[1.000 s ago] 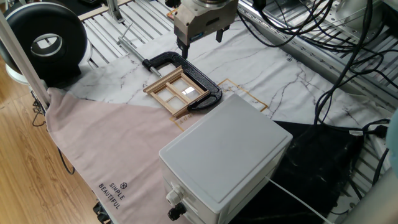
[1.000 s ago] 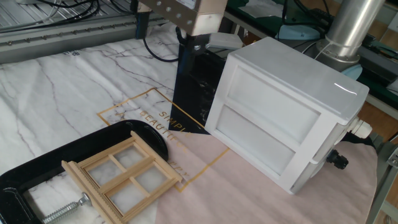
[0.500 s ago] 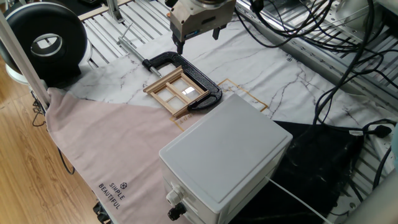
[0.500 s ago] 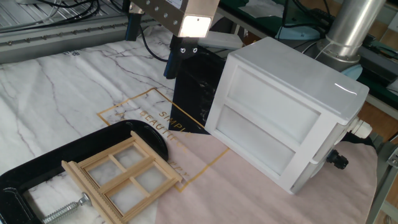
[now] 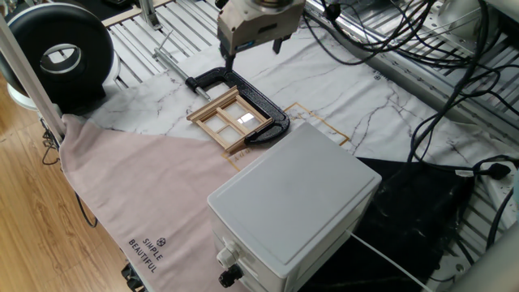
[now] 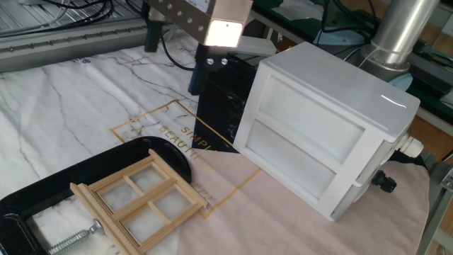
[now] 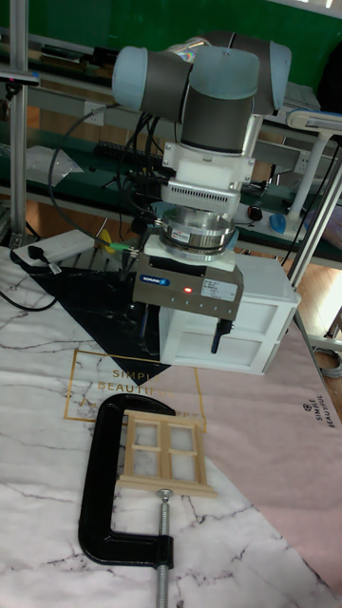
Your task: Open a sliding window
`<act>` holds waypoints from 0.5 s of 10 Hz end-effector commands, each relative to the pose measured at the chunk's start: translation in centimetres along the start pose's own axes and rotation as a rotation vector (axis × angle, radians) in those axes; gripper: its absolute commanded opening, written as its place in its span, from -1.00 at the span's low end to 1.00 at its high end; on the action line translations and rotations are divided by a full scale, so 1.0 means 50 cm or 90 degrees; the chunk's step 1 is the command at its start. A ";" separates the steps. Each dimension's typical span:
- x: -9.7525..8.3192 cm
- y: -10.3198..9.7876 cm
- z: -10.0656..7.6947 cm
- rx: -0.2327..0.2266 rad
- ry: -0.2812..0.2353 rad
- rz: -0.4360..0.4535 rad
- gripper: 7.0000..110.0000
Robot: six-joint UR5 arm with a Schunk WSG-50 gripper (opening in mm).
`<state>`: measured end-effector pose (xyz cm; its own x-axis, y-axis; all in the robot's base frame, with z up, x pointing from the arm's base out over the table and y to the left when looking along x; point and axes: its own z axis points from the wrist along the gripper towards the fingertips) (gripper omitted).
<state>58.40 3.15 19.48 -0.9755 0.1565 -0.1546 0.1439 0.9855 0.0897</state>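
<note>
The sliding window (image 5: 229, 119) is a small tan wooden frame with thin bars, lying flat on the marble-patterned sheet. It sits inside the jaws of a black C-clamp (image 5: 258, 104). The window (image 6: 138, 205) and clamp (image 6: 42, 188) show at the lower left in the other fixed view. In the tall view the window (image 7: 166, 454) lies below my gripper (image 7: 181, 344). My gripper (image 5: 251, 50) hangs in the air above and behind the window, apart from it. Its fingers (image 6: 202, 71) are spread wide, open, with nothing between them.
A large white box (image 5: 292, 211) stands just right of the window. A pink cloth (image 5: 146, 195) covers the near left, a black sheet (image 5: 422, 211) the right. A round black device (image 5: 61, 53) sits at the far left, and cables (image 5: 422, 49) run along the back.
My gripper has drifted a little left, away from the white box. Window and clamp have not moved.
</note>
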 end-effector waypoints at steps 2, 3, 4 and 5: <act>0.075 0.075 0.051 -0.017 0.039 0.008 -1.00; 0.085 0.087 0.071 -0.022 0.028 -0.010 -1.00; 0.105 0.057 0.082 0.024 0.038 -0.043 -1.00; 0.118 0.036 0.088 0.064 0.040 -0.066 -1.00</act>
<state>55.52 6.23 16.09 -0.9872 0.1120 -0.1138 0.1062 0.9928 0.0558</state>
